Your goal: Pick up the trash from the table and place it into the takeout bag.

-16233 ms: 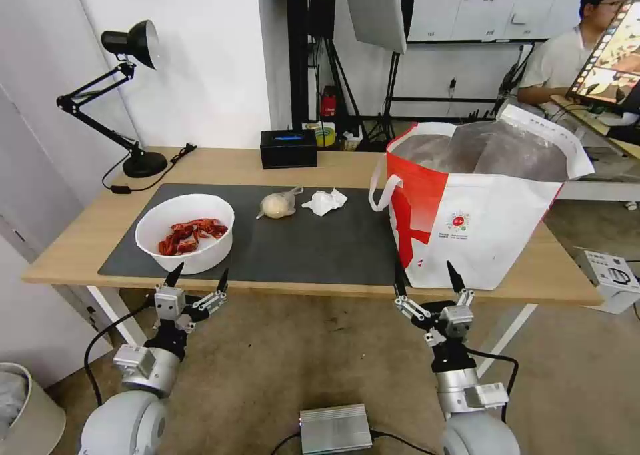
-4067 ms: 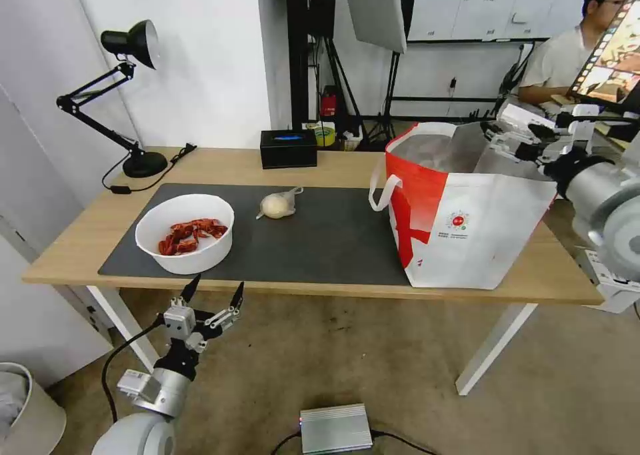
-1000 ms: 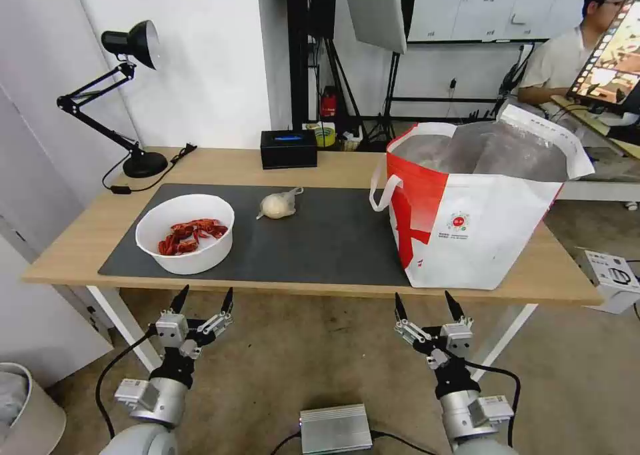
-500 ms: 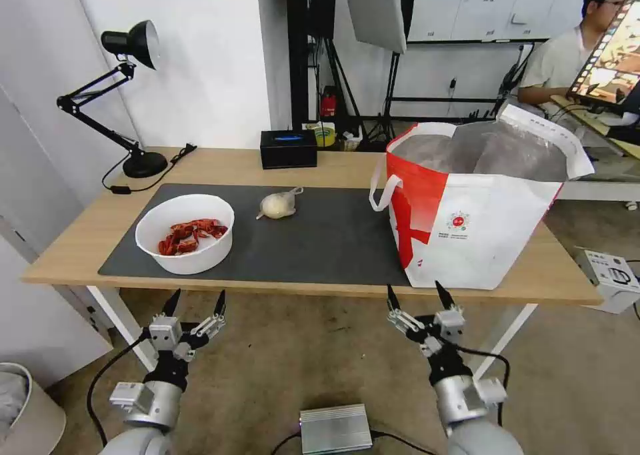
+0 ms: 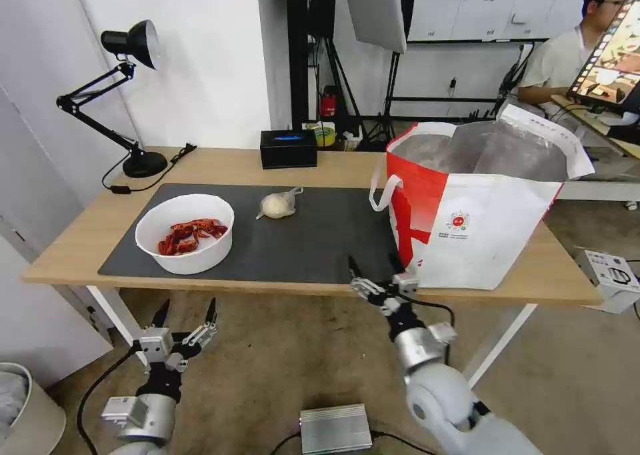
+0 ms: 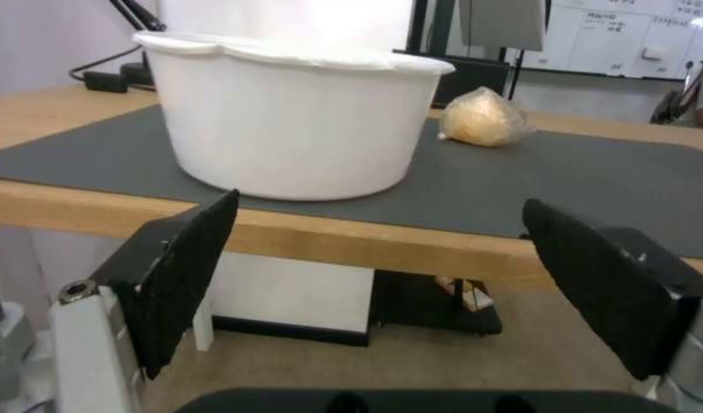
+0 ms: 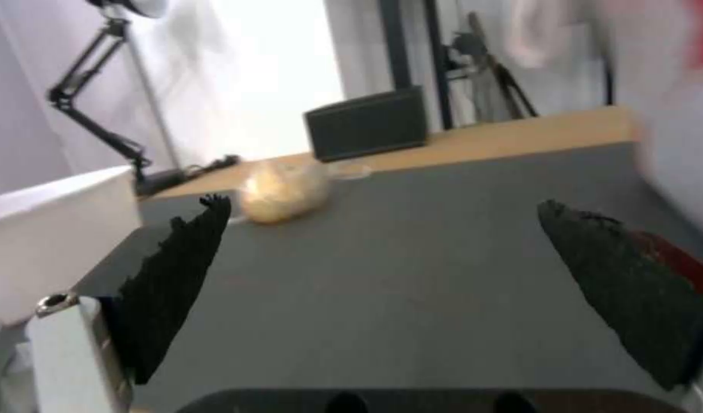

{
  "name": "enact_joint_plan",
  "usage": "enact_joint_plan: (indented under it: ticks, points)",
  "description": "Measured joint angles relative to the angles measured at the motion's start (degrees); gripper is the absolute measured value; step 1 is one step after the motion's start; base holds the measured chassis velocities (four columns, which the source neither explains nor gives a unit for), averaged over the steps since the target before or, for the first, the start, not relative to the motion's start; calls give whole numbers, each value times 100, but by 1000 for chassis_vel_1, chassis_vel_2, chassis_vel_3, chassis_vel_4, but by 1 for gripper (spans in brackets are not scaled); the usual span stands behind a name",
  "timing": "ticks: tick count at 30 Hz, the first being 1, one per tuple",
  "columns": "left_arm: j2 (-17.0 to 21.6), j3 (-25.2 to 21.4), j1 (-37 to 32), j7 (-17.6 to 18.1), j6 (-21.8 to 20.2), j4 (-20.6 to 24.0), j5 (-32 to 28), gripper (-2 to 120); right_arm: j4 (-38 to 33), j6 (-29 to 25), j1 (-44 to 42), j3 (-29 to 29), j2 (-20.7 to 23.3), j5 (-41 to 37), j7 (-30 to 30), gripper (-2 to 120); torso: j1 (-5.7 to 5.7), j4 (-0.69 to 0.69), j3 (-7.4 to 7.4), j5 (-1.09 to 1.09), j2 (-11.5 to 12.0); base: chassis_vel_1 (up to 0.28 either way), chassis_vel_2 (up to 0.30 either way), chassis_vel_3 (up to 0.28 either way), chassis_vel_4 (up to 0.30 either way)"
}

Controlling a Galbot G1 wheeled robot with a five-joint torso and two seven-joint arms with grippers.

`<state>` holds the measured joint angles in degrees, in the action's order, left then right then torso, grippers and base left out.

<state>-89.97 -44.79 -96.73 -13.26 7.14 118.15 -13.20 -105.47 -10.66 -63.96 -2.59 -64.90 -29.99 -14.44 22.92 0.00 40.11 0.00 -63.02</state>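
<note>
The right gripper (image 5: 375,268), fingers spread and empty, hovered at the counter's (image 5: 80,235) front edge beside the takeout bag (image 5: 480,231), apparently above the mat (image 5: 320,241); the left gripper (image 5: 185,311) hung open below the white bowl (image 5: 187,231).

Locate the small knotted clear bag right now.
In the head view, the knotted bag lies on the dark mat, between the white bowl on the left and the takeout bag on the right.
</note>
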Motion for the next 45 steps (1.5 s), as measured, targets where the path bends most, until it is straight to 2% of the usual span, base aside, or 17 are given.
enact_joint_plan:
  ticks: [4,7,15,23,31,34,38,42,45]
  points:
    - [57,-24,-42,-12,52,-4,-3,100,269,4,458,-303,-101,-81,20,99,0,-1,0,0,0,0,0,0,0]
    - [83,-58,-75,-103,94,-24,-10,100,704,15,1191,-705,-212,-230,29,99,0,0,0,-1,0,0,0,0,0]
    - [28,-10,-52,-128,100,-24,-12,100,1527,63,2446,-1235,-430,-559,3,99,1,0,0,-2,0,0,0,0,0]
    - [5,-13,-126,-305,138,-12,2,100,2762,273,3780,-1782,-1008,-964,53,99,1,0,0,-1,1,0,0,0,0]
    - [3,-18,-173,-316,162,-25,2,100,3648,460,4370,-2017,-1538,-1018,149,99,1,0,0,-1,0,0,0,0,0]
    - [0,6,-210,-324,167,-21,4,100,4435,680,4786,-2055,-2141,-961,230,98,1,0,0,-2,0,0,0,0,0]
    - [5,2,-242,-328,166,-3,5,100,4819,910,4982,-2004,-2423,-821,227,98,0,1,-1,-1,0,0,0,0,0]
    - [13,-16,-262,-339,168,1,5,100,4980,1129,5073,-1977,-2521,-790,212,99,0,1,0,-1,0,0,0,0,0]
    - [28,-30,-271,-361,170,3,4,100,5081,1513,5159,-1971,-2542,-798,163,100,0,-1,-1,-1,0,0,0,0,0]
